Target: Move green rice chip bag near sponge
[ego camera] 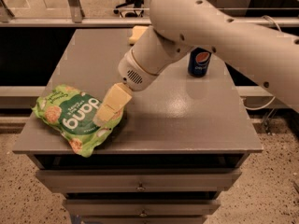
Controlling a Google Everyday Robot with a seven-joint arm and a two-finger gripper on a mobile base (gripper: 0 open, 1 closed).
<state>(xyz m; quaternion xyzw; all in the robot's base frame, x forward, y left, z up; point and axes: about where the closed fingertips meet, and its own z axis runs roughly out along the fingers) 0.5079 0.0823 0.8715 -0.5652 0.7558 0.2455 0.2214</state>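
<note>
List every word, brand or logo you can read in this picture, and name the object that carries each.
"dang": white letters on the green rice chip bag, upside down from this view.
Blue can: round red, white and blue logo; no lettering readable.
Smaller print on the bag: too small to read.
Gripper, over the bag's right edge: no text.

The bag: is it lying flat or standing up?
Lying flat: the bag rests face up on the table; the tool is at its right edge.
</note>
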